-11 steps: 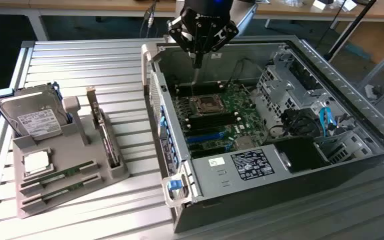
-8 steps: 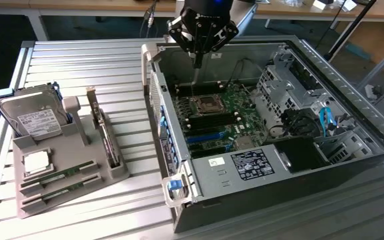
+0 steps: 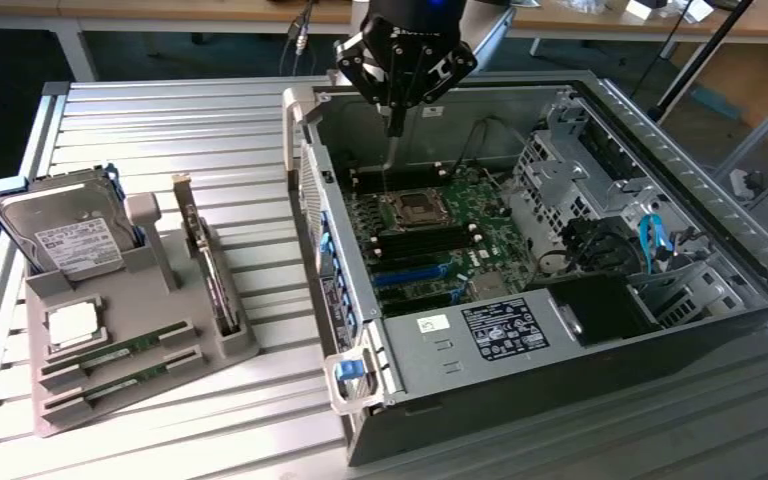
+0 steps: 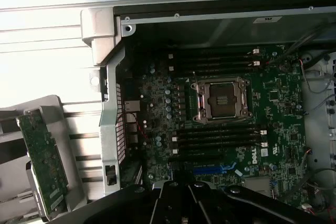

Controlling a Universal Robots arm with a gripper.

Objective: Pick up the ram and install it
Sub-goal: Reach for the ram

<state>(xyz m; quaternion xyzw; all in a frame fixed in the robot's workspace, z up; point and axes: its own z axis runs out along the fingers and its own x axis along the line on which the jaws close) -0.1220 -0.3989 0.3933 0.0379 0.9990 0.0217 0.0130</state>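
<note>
Green boards first, since they're nearest: the nearer ram stick (image 3: pixel 128 380) and the other ram stick (image 3: pixel 120 350) lie side by side in their grooves at the front end of the grey tray (image 3: pixel 64 415), on the slatted metal table (image 3: pixel 171 130). So both are in the tray, not in the case.

@OP yep. Just behind them on the same tray sits the square processor chip (image 3: pixel 73 325), then the expansion card (image 3: pixel 205 255) standing on edge, and the hard drive (image 3: pixel 71 240) upright at the far end.

On the exterior view's right of the tray, the open computer case (image 3: pixel 424 375) lies on its side. The motherboard (image 3: pixel 478 215) is flat in the bottom, with the processor socket (image 3: pixel 418 208) on it and black memory slots (image 3: pixel 424 245) running along both sides of the socket.

@OP agreed. Up above, the gripper (image 3: pixel 391 128) hangs high over the board, by the memory slots on the near side of the socket, fingers pressed together with nothing pinched between them. It's well apart from both sticks. The tips don't touch the board.
</note>
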